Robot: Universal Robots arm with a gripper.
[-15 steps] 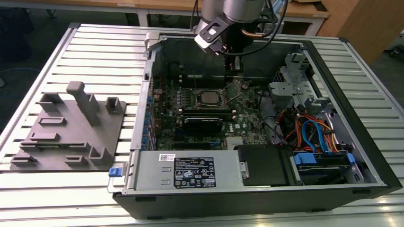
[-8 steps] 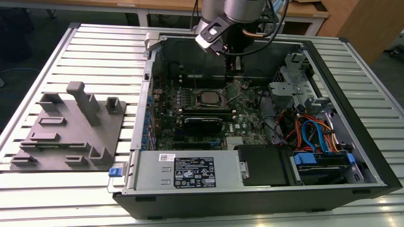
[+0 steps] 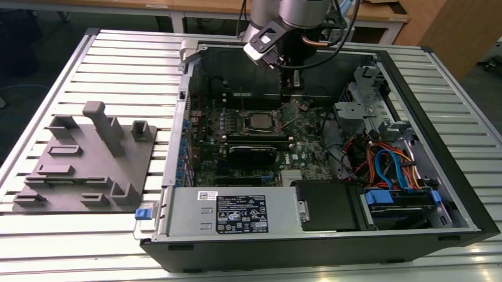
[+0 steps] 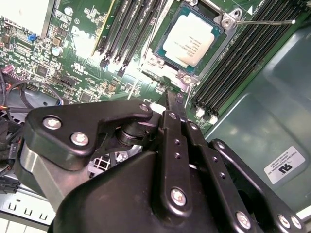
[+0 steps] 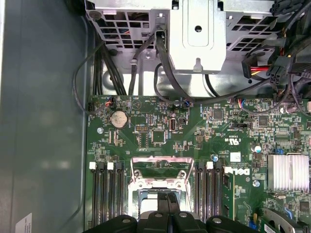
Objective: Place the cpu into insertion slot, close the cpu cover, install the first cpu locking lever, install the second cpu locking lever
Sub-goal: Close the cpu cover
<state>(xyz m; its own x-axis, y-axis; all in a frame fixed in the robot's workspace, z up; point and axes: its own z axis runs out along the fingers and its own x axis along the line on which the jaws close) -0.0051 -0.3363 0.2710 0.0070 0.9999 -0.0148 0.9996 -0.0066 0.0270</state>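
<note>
The cpu (image 4: 191, 39) lies flat, silver top up, in the insertion slot (image 3: 259, 121) on the green board. The cpu cover (image 4: 224, 25), a thin metal frame, stands raised open beside the chip. One thin wire locking lever (image 4: 266, 22) sticks out sideways from the socket's corner. My gripper (image 4: 173, 101) hovers above the board just beside the socket, its black fingers pressed together with nothing between them. In the first wrist view the fingertips (image 5: 163, 203) overlap the socket's edge. In the exterior view the gripper (image 3: 288, 75) hangs over the case's back part.
Black memory slots (image 4: 243, 53) flank the socket on both sides. A metal drive cage (image 5: 194, 34) with cables, a finned heatsink (image 5: 287, 172) and the power supply (image 3: 235, 214) crowd the case. A grey fixture (image 3: 86, 158) stands on the slatted table at the exterior view's left.
</note>
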